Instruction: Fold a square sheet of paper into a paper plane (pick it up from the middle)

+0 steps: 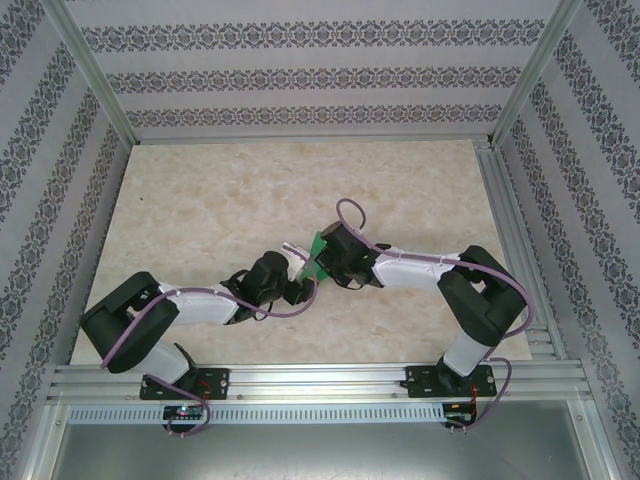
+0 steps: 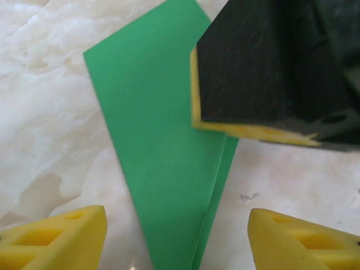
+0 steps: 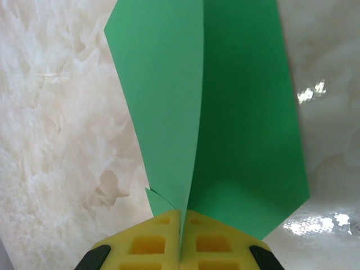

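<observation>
The green sheet of paper [image 2: 163,146] lies on the marble-patterned table, folded into a narrow pointed shape with a long crease. In the top view it [image 1: 319,245] sits at the table's middle, between the two wrists. My right gripper [image 3: 181,216] is shut on a raised centre fold of the paper [image 3: 225,112], with the yellow pads pressed together. Its black and yellow finger [image 2: 253,73] rests on the paper's right edge. My left gripper [image 2: 177,242] is open and straddles the paper's pointed end, with a gap of table on each side. From above, the left gripper [image 1: 298,290] is just below the right gripper [image 1: 325,262].
The tabletop [image 1: 250,190] is bounded by patterned walls at the back and sides. An aluminium rail [image 1: 320,380] carrying both arm bases runs along the near edge. A small grey mark [image 2: 247,197] shows on the table beside the paper.
</observation>
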`<state>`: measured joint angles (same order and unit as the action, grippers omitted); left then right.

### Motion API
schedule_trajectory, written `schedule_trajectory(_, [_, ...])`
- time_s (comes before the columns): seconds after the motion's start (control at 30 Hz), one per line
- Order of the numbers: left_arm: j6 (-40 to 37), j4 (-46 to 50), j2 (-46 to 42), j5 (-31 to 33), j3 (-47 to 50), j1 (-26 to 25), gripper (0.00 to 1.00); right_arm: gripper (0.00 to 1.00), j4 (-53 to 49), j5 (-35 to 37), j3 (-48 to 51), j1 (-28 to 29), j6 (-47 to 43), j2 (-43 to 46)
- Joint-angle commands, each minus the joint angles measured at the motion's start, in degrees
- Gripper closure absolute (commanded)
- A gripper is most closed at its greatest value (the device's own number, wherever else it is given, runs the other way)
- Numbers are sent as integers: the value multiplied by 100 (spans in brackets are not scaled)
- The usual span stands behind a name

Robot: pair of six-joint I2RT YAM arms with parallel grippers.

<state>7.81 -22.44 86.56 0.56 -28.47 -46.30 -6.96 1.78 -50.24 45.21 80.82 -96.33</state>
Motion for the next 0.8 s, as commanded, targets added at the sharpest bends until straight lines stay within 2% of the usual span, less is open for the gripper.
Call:
schedule_trajectory(0.0, [-175, -831, 185, -161, 39, -81, 34, 100, 328, -198, 66, -74, 212, 43])
schedule_trajectory(0.37, [-184, -1347, 563, 120, 180, -87, 52, 100, 459, -379, 135, -161, 354, 135])
schedule_trajectory(0.67, [-212, -1333, 616, 440, 215, -94, 65, 90, 682, -600, 238, -268, 505, 190])
schedule_trajectory(0.77, [-228, -1336, 651, 471, 207, -89, 71, 83, 696, -626, 234, -292, 489, 228])
